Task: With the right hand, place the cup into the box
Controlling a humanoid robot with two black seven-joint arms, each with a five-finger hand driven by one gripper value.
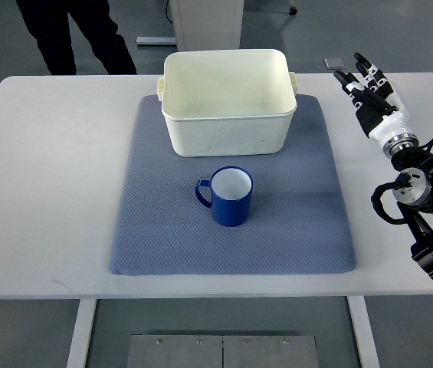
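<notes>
Waiting off to the side, our right hand (367, 86) has wide, empty fingers (nothing grabbed); the blue mug (231, 196) stands just before the white box (227, 132).

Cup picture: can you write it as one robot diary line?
stage: not grasped | cup: upright on mat, handle left | box: empty, behind cup | right hand: open, away from cup

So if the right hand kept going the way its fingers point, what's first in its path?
Probably nothing on the mat. The right hand points up-left toward the table's far edge, passing right of the box; a small dark square lies roughly ahead, though height is unclear.
</notes>
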